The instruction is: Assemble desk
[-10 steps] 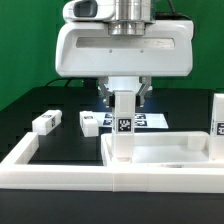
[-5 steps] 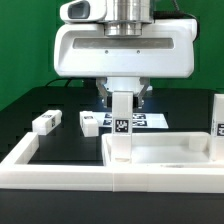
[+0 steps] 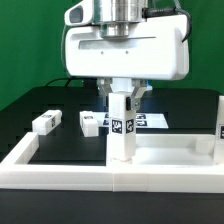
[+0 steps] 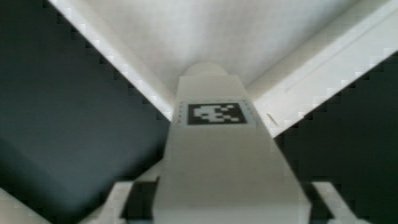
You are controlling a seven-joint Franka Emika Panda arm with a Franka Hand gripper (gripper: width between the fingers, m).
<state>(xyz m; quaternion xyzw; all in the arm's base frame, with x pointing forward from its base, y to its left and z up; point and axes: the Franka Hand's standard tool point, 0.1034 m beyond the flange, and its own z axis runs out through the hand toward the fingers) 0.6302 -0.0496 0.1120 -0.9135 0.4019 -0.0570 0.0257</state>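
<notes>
Gripping a small white tagged block leg (image 3: 121,135) upright, the claw (image 3: 122,97) holds it at a corner of the white rectangular plastic tabletop panel (image 3: 170,155). Two white block legs (image 3: 45,122) (image 3: 90,122) lie loose on the black surface (image 3: 60,142), so most of the assembly seems left.

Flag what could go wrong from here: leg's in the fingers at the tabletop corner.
1. The leg stands upright at a corner of the tabletop, but where it seats is hidden. If it is off-centre, pressing or turning could jam it.
2. The fingers hold only the leg's upper end, so it may slip or tilt under load.
</notes>
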